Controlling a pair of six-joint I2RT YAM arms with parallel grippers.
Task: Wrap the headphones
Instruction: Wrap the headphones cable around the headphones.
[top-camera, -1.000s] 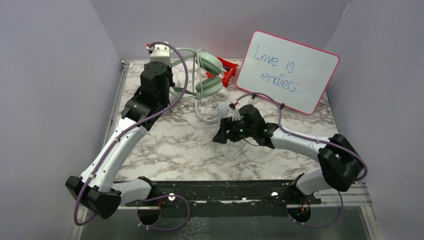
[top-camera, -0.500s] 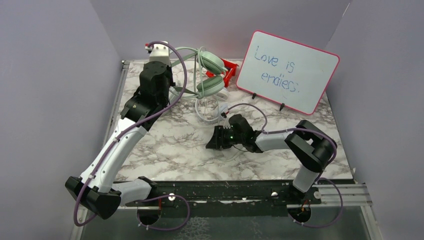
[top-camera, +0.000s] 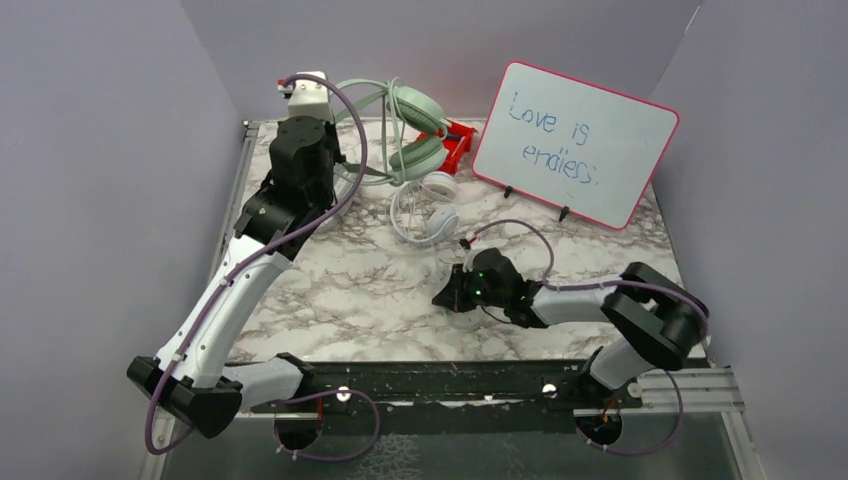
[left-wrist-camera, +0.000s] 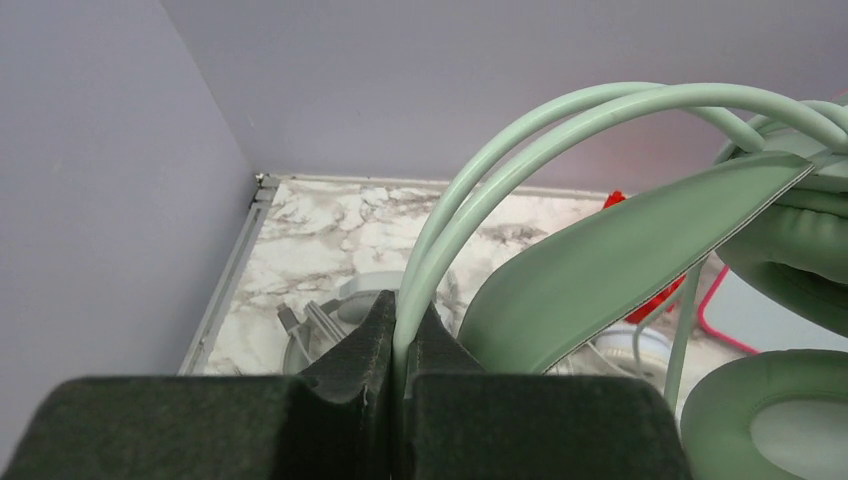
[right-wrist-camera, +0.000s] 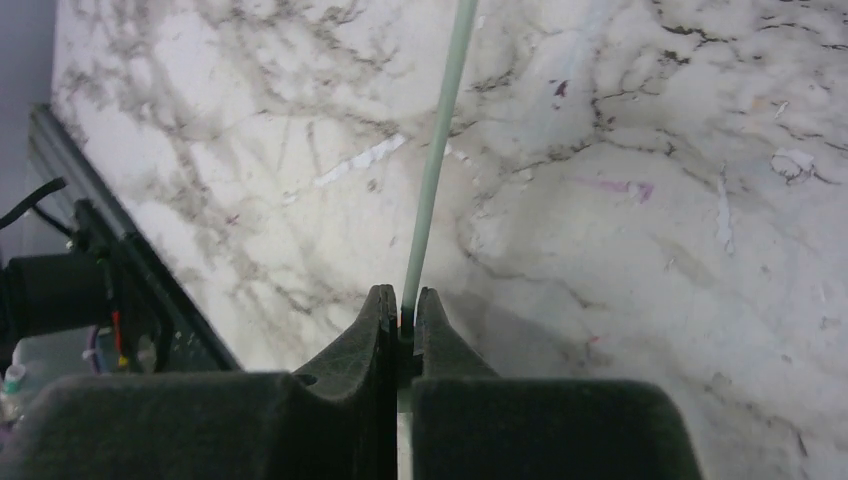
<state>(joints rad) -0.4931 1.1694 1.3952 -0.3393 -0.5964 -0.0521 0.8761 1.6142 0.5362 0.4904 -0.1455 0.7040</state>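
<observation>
Item: mint headphones, over-ear, at the rear of the desk, beside the left wrist; whether they touch the surface cannot be told.
Cable: thin, mint. Two strands arc out of the left fingers, clenched on them, with the headband and a padded cup close alongside. One strand runs across the marble into the right fingers, clenched on it low over the desk's front centre.
Adjacent: white headphones, flat on the desk just in front of the mint pair.
Behind: red object; whiteboard, propped rear right.
</observation>
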